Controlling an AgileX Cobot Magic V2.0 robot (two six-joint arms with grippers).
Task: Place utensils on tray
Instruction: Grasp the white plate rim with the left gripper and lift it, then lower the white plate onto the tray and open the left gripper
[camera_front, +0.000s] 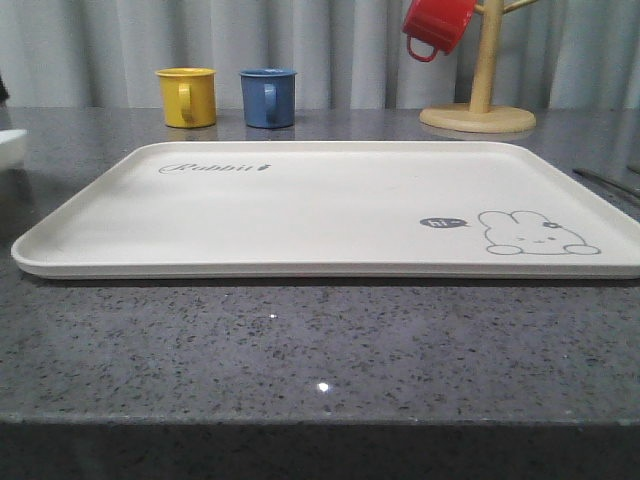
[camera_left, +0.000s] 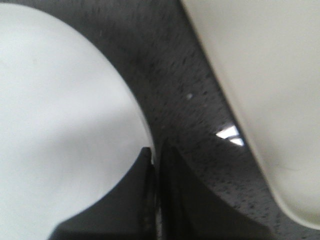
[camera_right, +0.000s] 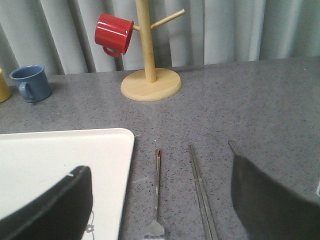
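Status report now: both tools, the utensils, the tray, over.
Left tool shut on plate rim, beside tray. Right tool open above fork and chopsticks, both on the counter. Tray bare, nothing blocking.

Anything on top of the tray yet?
Nothing: the tray shows just its printed rabbit and lettering. The plate sits beside it on the counter, pinched at its rim by the left gripper; fork and chopsticks lie off its other side.
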